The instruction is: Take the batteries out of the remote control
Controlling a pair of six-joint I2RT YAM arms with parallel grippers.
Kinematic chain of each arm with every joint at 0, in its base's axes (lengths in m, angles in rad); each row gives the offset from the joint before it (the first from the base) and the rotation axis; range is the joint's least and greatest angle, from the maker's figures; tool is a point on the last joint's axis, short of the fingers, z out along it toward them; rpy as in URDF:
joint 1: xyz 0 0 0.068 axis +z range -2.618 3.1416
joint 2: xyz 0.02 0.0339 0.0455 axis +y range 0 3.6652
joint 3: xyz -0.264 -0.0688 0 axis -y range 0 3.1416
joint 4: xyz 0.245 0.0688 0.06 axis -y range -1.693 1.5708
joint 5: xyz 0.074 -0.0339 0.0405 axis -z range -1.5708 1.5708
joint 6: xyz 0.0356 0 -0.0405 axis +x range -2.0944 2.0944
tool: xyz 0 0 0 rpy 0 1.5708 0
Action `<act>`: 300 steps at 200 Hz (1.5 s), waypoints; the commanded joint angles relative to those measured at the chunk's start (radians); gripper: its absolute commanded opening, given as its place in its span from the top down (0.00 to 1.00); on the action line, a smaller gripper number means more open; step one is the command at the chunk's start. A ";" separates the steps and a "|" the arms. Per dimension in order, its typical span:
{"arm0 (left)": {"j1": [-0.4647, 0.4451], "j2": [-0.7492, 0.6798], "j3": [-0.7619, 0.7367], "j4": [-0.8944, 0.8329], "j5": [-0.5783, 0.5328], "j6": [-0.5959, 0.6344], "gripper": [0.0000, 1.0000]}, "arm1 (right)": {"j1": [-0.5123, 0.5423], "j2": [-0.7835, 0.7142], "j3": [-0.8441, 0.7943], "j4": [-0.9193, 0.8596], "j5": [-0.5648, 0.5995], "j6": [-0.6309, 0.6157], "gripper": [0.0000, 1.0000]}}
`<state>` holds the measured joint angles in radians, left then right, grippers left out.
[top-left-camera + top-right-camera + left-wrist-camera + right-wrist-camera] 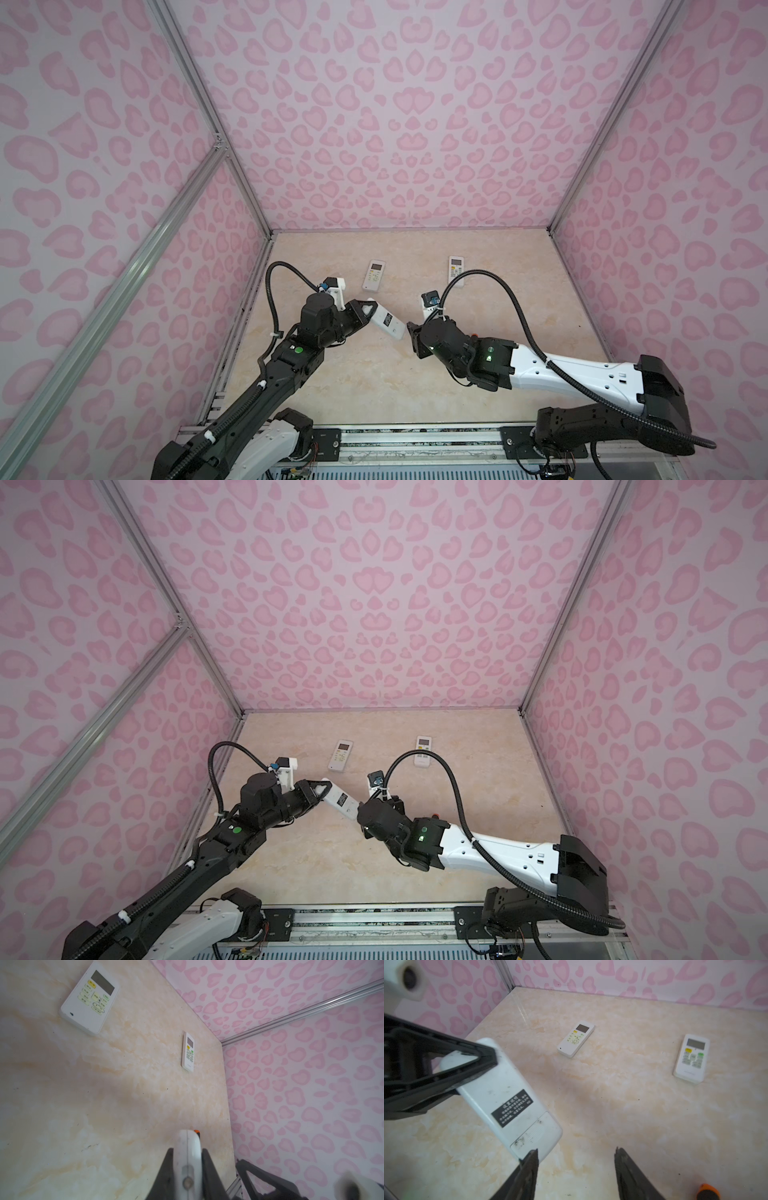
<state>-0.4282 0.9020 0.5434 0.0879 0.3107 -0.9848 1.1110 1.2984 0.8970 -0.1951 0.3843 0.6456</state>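
Note:
A white remote control [386, 324] [341, 802] is held off the table with its back up, showing a black label [511, 1107]. Its battery cover [536, 1133] is closed, so the batteries are hidden. My left gripper [365, 309] [320, 791] [187, 1149] is shut on the end of the remote [189, 1142] away from the cover. My right gripper [576, 1149] [410, 332] is open at the cover end. One of its fingertips [532, 1159] overlaps the remote's corner, and nothing is between the jaws.
Two more white remotes lie face up toward the back of the beige table, one left [373, 276] [576, 1038] and one right [456, 270] [692, 1057]. An orange tool handle tip [708, 1191] lies near my right gripper. Pink patterned walls [124, 249] enclose three sides.

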 commanded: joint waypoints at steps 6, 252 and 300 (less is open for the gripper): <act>0.000 -0.089 -0.057 0.187 -0.006 -0.030 0.96 | -0.117 -0.024 -0.126 0.274 -0.363 0.263 0.39; 0.029 0.065 -0.203 0.572 -0.056 -0.169 0.96 | -0.345 0.262 -0.199 0.824 -0.838 0.542 0.53; 0.053 0.085 -0.194 0.572 -0.040 -0.157 0.96 | -0.347 0.307 -0.212 0.895 -0.857 0.557 0.68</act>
<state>-0.3813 0.9817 0.3382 0.5804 0.2550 -1.1507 0.7631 1.5806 0.6975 0.6319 -0.4458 1.1801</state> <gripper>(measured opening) 0.192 0.371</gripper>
